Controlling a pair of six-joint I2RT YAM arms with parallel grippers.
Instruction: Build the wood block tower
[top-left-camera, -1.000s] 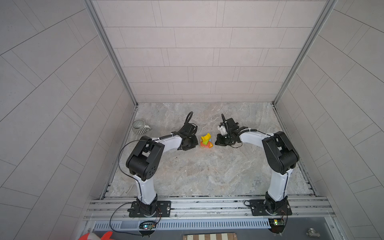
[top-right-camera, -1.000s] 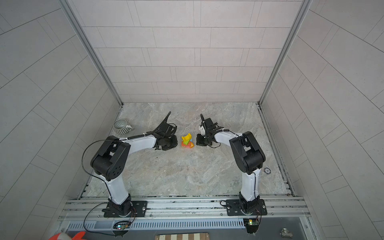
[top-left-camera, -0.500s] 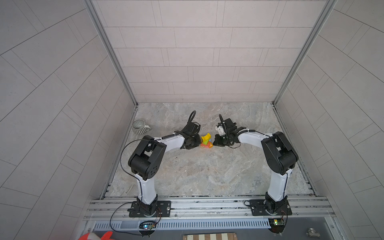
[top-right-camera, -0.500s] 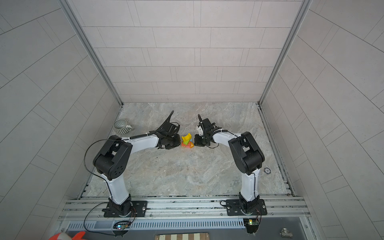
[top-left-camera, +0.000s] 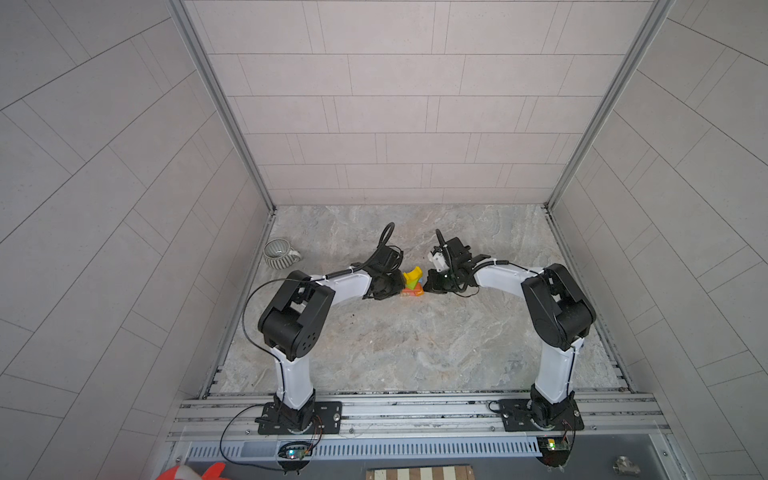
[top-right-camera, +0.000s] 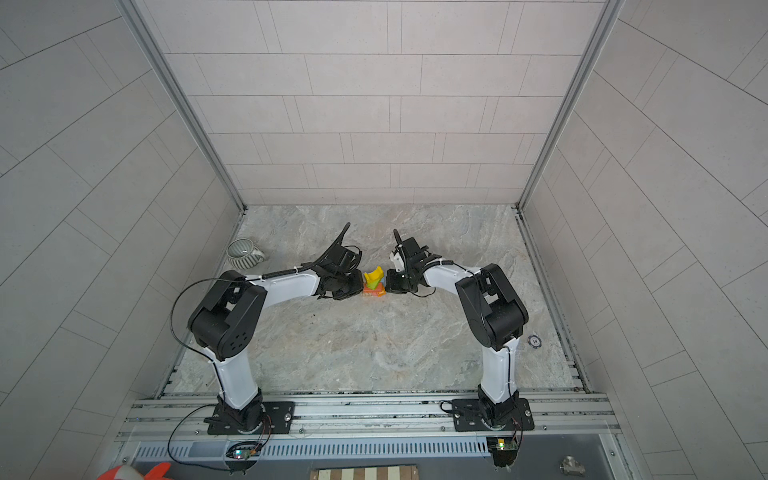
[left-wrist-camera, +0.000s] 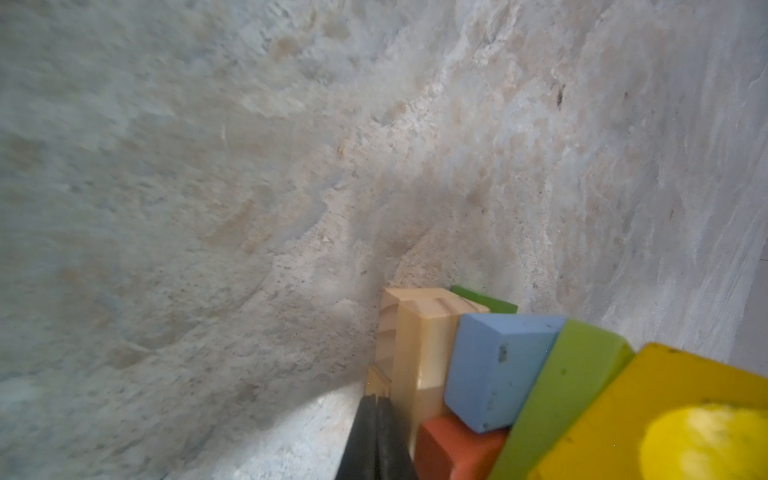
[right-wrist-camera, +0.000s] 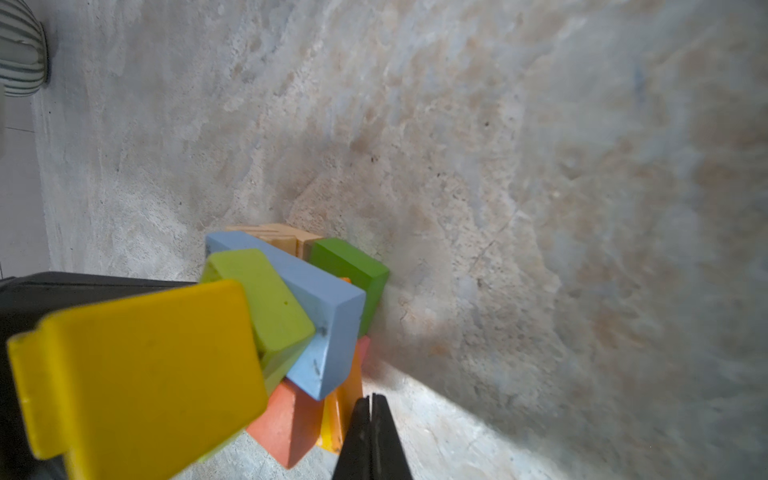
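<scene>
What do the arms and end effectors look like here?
The left arm and right arm have white shells and bulky black joints. Loose black cables run along both. The left end effector and right end effector are black, with slim fingers.

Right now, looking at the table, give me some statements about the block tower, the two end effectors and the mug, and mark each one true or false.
1. A yellow piece sits on top of the wood block tower. True.
2. The left end effector is wide open. False: its jaws are shut, with nothing between them.
3. The tower stands between the left end effector and the right end effector. True.
4. The grey ribbed mug touches the tower. False: it stands well apart from the tower, at the left edge of the table.
</scene>
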